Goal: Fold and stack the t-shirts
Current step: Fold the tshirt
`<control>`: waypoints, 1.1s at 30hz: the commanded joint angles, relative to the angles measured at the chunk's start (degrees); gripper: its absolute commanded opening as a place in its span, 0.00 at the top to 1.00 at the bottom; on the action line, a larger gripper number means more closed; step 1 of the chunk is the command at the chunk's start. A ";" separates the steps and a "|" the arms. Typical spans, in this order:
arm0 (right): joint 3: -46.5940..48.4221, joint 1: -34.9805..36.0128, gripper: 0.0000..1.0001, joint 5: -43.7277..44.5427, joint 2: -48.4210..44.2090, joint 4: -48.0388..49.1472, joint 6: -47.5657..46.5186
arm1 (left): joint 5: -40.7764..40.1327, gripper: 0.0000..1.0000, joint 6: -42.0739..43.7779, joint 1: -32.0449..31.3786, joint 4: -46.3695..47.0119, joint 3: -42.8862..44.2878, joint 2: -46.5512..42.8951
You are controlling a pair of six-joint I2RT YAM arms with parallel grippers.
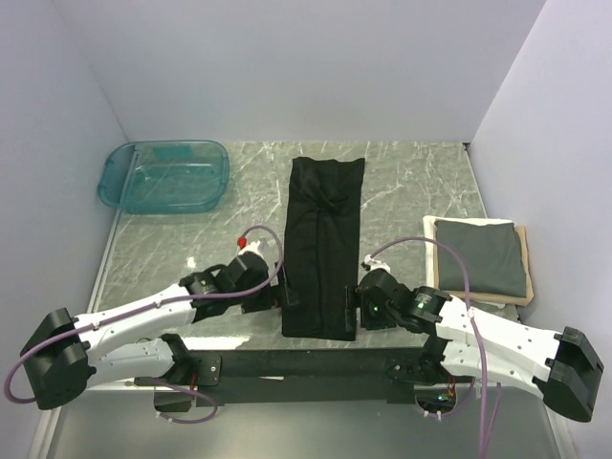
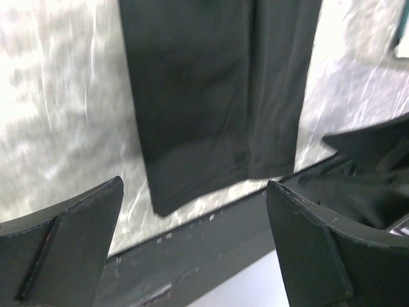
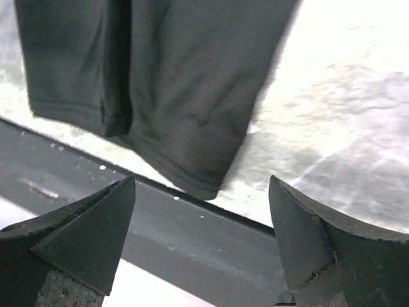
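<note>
1. Mounting rail: a black bar along the near edge of the table, carrying both arm bases. It shows in both wrist views as a dark band just below the shirt hem.

2. Left gripper: it sits at the left edge of the black t-shirt's near end. In the left wrist view its fingers are spread wide, with nothing between them. Contact with the cloth cannot be told.

3. Right gripper: it sits at the right edge of the same near end, opposite the left one. In the right wrist view its fingers are spread wide, with nothing between them. Contact cannot be told.

4. Black t-shirt: folded into a long, narrow strip, flat on the middle of the table. It runs from just short of the rail toward the far wall. The wrist views show overlapping layers at the hem, and the near right corner lies close to the rail.

5. Table: grey marbled surface.

6. Dark grey t-shirt: folded to a compact rectangle at the right side, well apart from the black one.

7. Tan board: flat beneath the grey shirt, with its edges showing at the right and near sides.

8. Teal plastic tub: clear and upright, in the far left corner.
</note>
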 commanded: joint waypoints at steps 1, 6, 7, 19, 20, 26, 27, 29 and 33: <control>5.69 -0.44 0.07 5.86 1.49 -1.04 -1.54 | -0.09 0.00 -5.90 -2.87 1.89 -3.25 -1.55; 16.76 -10.35 0.07 4.91 10.98 3.96 -8.90 | -0.87 0.01 -5.29 -5.60 9.10 -2.99 -0.07; 21.22 -14.38 0.07 3.07 15.35 4.93 -10.58 | -0.88 0.01 -4.77 -5.87 9.80 -2.47 1.42; 65.36 -22.24 0.09 12.70 59.22 0.90 -31.42 | -0.87 0.01 3.93 -6.05 13.24 6.32 17.16; 68.09 -23.11 0.09 13.06 61.69 -0.50 -32.56 | -0.88 0.01 4.29 -6.13 13.33 7.02 17.95; 86.90 -27.07 0.11 16.66 77.60 -6.30 -33.01 | 0.27 0.01 5.26 -5.61 13.50 7.03 21.91; 91.01 -28.30 0.11 17.11 80.66 -6.66 -33.01 | 0.35 0.00 5.26 -5.52 13.42 6.94 22.52; 96.21 -29.88 0.11 17.90 83.93 -9.63 -31.96 | 0.97 0.01 5.26 -5.34 13.33 6.50 23.05; 105.63 -33.84 0.11 16.15 89.74 -8.78 -31.52 | 2.20 0.01 4.91 -5.26 12.45 6.15 24.55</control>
